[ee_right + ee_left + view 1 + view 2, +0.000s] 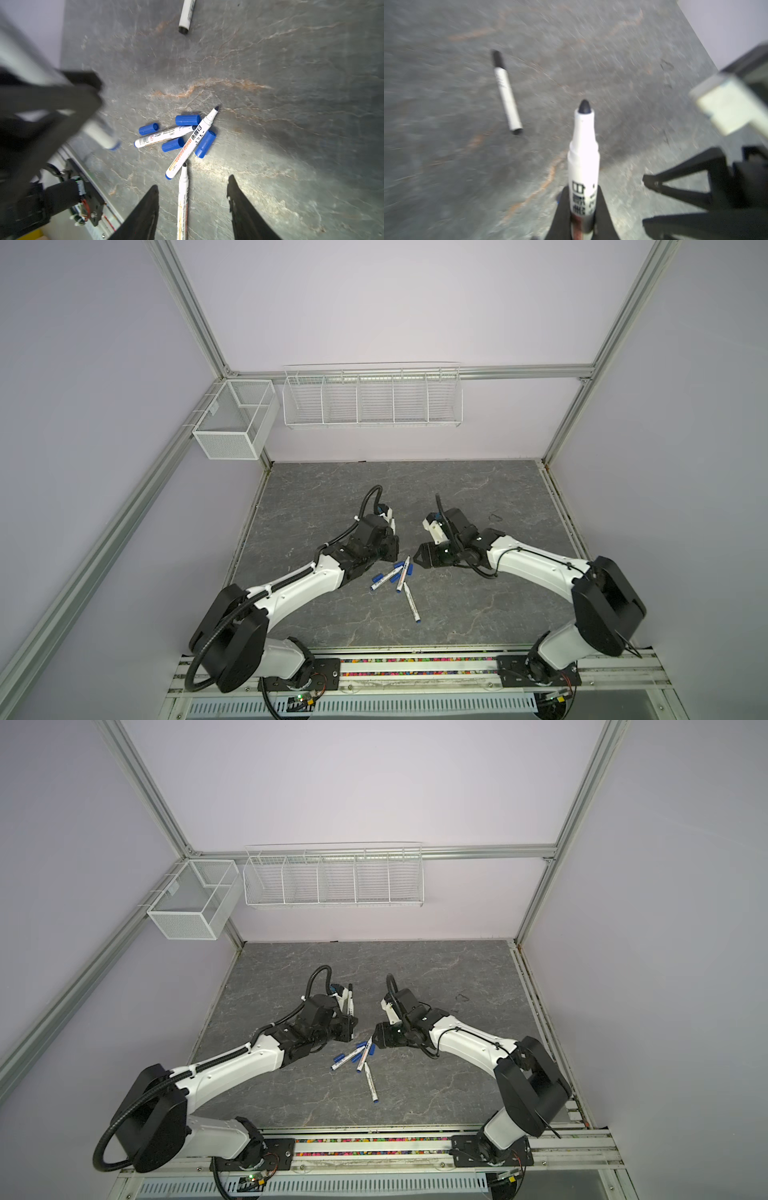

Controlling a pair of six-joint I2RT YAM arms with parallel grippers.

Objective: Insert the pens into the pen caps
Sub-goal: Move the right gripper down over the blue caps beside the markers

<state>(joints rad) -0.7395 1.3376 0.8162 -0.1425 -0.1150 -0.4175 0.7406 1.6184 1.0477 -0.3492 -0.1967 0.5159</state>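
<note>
Grey tabletop (pixel 457 497) carries loose pens (pixel 192 143) and blue caps (pixel 188 120).

Three white pens (pixel 192 143) with bare tips lie clustered on the table (pixel 291 124). Two cross, and the third's tip sits just beside the upper one's barrel. Four blue caps (pixel 188 120) lie among them (all loose, on their sides). A black-capped pen (pixel 506 91) lies well apart. A fifth pen (pixel 583 145), uncapped, juts from the left gripper (pixel 582 191), clamped.
</note>
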